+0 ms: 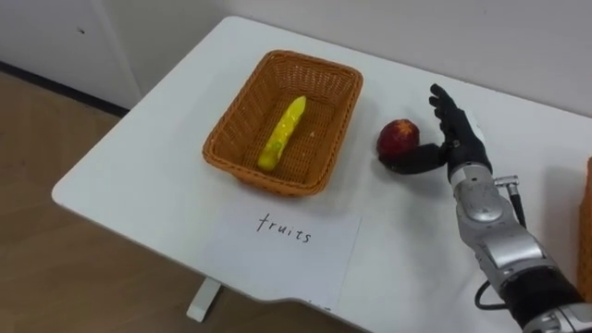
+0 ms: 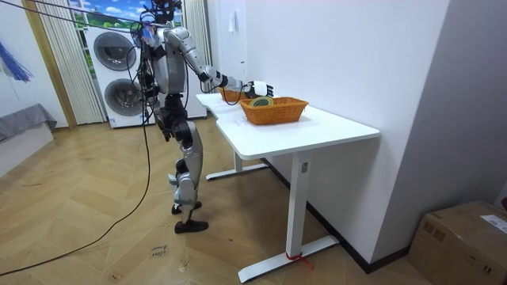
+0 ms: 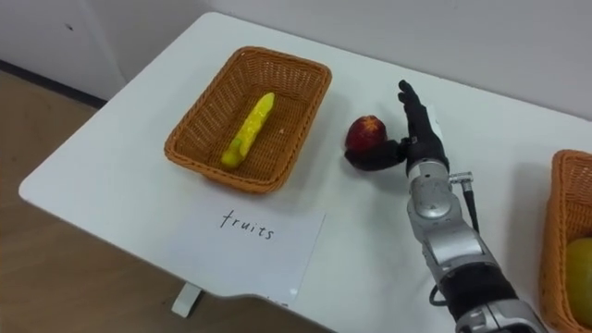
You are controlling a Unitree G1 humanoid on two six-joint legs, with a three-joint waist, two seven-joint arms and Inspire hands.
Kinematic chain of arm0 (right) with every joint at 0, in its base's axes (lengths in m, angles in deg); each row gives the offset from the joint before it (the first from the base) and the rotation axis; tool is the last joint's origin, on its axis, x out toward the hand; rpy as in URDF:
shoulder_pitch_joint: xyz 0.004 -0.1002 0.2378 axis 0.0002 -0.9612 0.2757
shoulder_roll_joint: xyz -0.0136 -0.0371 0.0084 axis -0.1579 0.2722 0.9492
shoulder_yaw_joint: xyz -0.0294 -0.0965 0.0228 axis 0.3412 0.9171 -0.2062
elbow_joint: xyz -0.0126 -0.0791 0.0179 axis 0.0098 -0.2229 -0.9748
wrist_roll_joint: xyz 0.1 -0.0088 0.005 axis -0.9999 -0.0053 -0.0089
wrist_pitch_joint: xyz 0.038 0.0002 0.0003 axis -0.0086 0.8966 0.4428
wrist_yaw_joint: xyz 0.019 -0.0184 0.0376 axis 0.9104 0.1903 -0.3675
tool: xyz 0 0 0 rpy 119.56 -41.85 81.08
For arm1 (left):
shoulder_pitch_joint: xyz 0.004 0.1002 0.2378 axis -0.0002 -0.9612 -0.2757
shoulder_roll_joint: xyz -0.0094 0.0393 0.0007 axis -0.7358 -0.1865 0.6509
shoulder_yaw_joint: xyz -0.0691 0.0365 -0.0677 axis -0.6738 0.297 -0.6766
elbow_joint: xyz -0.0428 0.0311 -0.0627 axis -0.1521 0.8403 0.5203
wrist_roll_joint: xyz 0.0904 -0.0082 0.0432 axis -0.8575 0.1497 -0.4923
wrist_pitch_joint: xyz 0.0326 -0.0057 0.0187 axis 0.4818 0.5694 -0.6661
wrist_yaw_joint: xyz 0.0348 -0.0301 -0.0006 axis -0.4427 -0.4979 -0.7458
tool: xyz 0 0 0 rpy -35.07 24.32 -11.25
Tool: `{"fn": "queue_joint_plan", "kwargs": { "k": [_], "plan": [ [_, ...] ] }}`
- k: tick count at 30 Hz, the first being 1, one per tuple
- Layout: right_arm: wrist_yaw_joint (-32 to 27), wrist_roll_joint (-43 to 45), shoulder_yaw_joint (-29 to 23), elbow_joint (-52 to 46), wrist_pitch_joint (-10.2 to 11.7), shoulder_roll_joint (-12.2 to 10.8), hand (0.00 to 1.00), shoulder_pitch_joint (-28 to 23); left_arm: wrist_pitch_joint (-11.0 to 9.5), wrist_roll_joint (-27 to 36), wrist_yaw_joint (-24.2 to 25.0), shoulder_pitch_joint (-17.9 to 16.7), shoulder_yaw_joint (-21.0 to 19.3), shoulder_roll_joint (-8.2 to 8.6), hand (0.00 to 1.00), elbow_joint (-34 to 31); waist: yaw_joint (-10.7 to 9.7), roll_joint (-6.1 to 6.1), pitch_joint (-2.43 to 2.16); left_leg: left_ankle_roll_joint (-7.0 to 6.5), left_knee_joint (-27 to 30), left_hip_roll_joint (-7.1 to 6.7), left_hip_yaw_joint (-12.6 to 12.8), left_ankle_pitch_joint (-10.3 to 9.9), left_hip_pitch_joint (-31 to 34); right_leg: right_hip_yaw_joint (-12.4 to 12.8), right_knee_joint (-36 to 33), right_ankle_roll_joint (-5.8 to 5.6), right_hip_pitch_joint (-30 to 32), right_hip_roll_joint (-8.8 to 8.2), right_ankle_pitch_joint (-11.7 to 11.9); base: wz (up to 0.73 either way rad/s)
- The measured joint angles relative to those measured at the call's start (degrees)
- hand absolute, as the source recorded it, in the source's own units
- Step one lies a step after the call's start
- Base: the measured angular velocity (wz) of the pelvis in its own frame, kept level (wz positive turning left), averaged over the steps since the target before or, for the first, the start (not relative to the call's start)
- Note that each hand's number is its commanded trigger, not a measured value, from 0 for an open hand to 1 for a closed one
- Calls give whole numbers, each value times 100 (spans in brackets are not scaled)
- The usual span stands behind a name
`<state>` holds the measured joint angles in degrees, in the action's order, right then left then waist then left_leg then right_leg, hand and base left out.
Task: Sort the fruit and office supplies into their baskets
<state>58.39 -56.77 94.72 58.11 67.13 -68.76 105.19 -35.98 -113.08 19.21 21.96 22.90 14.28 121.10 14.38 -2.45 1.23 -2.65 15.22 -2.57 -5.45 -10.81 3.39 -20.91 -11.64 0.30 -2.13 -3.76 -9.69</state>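
Standing at the white table (image 1: 139,157) and reaching over it with the right hand (image 1: 460,139). Holding the fingers straight and slightly spread, pointing away from the body, with the dark thumb pressing in low against a round red fruit with a yellowish patch (image 1: 398,137). Sitting on the tabletop just right of the brown woven wicker basket (image 1: 277,178), outside its rim, close but apart, and showing a dull, mottled skin. Lying lengthwise inside that basket, a long yellow banana-shaped fruit (image 1: 282,132). Lying in front of the basket, a white sheet of paper (image 1: 277,245) bearing handwriting. Standing well to the basket's right, a second brown wicker basket (image 3: 555,231) holding a yellow-green thing (image 3: 581,268).
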Motion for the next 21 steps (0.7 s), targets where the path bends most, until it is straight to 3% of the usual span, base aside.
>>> {"fn": "queue_joint_plan", "kwargs": {
  "k": [6,10,15,21],
  "plan": [
    [70,237,24,0,0,-16,0,-19,-1,0,9,51,-11,-39,0,0,2,-23,-12,-13,5,-13,12,19,-4,0,-1,0,-3,-2,0,0],
    [123,249,84,173,0,-45,0,-18,-4,0,78,90,-9,-91,0,1,31,-104,-42,-14,0,-10,3,20,-25,-28,7,0,-35,2,0,2],
    [164,357,84,429,-1,-95,0,-18,-7,-7,243,91,-12,-111,0,-12,75,-156,-11,-10,-46,-9,-9,22,-108,-57,9,-1,-96,0,0,1],
    [238,456,92,496,-1,-94,0,-18,-7,-6,352,103,-11,-116,0,-18,165,-158,-8,-10,-49,-8,-15,23,-106,-75,8,-1,-91,1,0,0]
  ]
}}
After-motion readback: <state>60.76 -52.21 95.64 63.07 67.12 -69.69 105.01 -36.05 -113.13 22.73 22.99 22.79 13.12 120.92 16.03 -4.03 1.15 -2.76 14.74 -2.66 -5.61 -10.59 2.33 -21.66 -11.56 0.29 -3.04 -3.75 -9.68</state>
